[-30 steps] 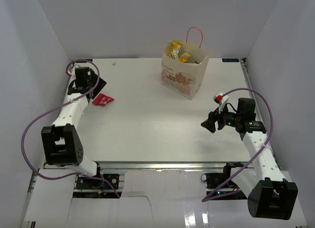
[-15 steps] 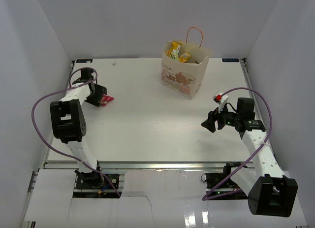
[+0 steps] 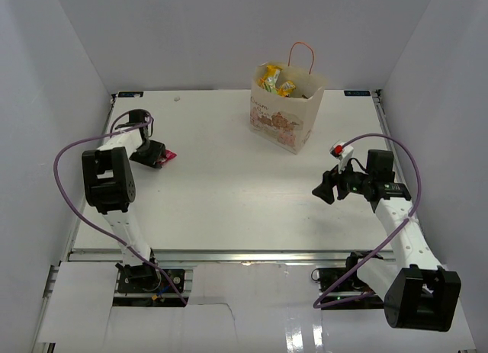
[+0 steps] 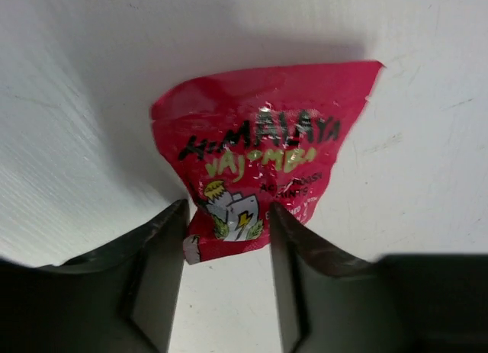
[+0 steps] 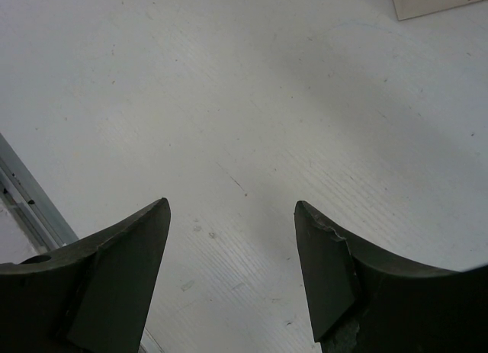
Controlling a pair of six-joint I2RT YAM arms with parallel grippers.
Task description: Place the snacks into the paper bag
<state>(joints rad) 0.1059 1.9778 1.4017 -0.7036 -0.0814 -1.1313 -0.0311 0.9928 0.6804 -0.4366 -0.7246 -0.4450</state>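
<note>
A red-pink snack packet lies flat on the white table at the far left. My left gripper is low over it and open, one fingertip on each side of the packet's near end. The cream paper bag stands upright at the back centre, with yellow wrapped snacks showing in its open top. My right gripper hovers over bare table at the right, open and empty. A corner of the bag shows in the right wrist view.
White walls close in the table on the left, back and right. A purple cable loops beside the left arm and another arcs over the right arm. A metal rail runs along the near edge.
My left arm has folded back and brought its gripper down onto the red packet. Its jaws have narrowed around the packet's end. The right arm has stayed put.
</note>
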